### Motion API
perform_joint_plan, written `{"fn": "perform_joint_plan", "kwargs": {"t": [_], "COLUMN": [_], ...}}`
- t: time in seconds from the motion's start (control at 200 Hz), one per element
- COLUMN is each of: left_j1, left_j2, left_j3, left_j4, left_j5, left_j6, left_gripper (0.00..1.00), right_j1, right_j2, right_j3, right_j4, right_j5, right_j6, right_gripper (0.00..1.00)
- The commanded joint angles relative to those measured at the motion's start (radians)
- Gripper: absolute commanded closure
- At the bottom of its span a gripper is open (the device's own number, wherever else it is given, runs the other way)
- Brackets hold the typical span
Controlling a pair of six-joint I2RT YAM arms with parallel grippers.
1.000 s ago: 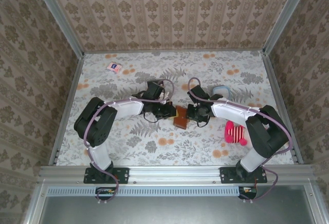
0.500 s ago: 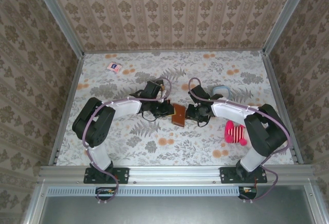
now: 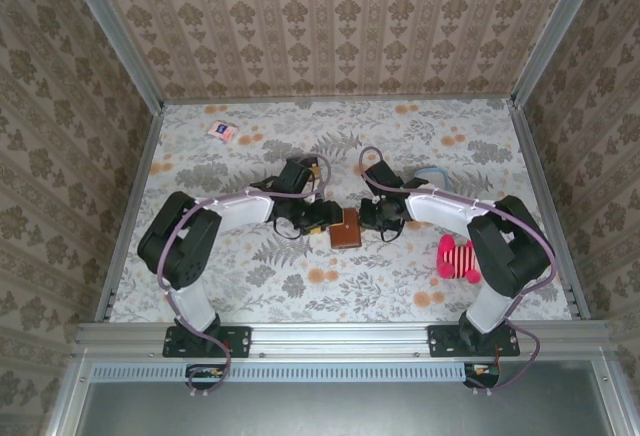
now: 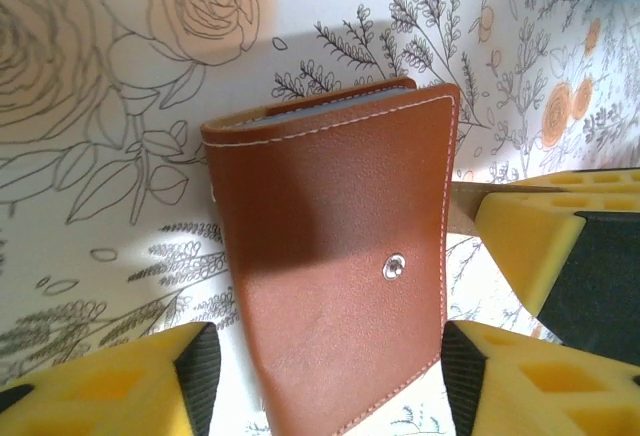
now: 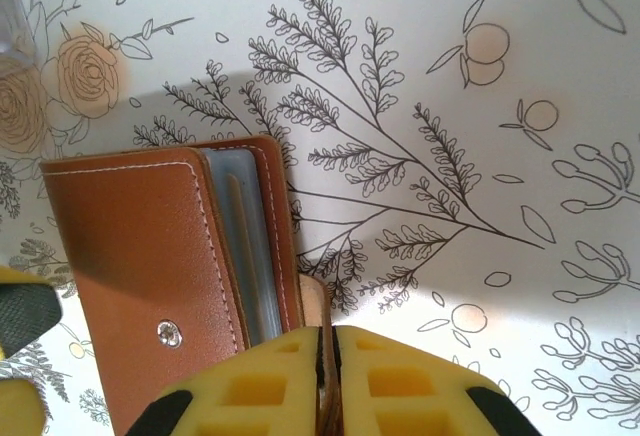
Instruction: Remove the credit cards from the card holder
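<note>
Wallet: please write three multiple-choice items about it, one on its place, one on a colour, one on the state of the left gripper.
1. Where does the wallet lie in the top view?
A. Beside the pink packet
B. Between the left gripper and the right gripper
C. On the striped toy

2. What colour is its inside?
A. Red
B. Green
C. Grey-blue

3. How does the left gripper stand?
A. Open, with the wallet between its fingers
B. Shut on the wallet
C. Shut on a card

Answers:
1 B: the top view shows a gripper at each side of the wallet.
2 C: the right wrist view shows the grey-blue lining at the wallet's open edge.
3 A: in the left wrist view the yellow pads stand wide apart, with the wallet between them.
</note>
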Motion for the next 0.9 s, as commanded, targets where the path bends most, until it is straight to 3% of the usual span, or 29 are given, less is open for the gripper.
{"fn": "perform_joint_plan", "kwargs": {"t": [0.0,0.13,0.155,0.2,0.895], "left_j1": [0.020,0.031,0.033,0.038,0.174], "left_j2": [-0.067,-0.113,-0.122,-0.143,-0.414], "left_j3": [-0.020,-0.044,-0.050,-0.065,-0.266], "left_j4": [-0.036,-0.050,-0.050,-0.046,0.004], "left_j5": [-0.045,-0.105,-0.120,-0.143,-0.308], "left_j6": [-0.001,-0.009,-0.013,-0.022,-0.131], "left_gripper": [0.33,0.23,0.10,0.00,0.00], "right_j1": [-0.005,-0.005,-0.005,-0.003,0.065], "right_j2": [-0.050,-0.088,-0.092,-0.094,-0.051], "right_j3": [0.031,0.037,0.039,0.044,0.143], "right_j4": [-0.064,-0.071,-0.068,-0.062,0.113], "right_j5": [0.022,-0.033,-0.047,-0.079,-0.305], "right_j6": [-0.092,-0.146,-0.153,-0.160,-0.105], "right_gripper": [0.89,0.90,0.90,0.90,0.89]}}
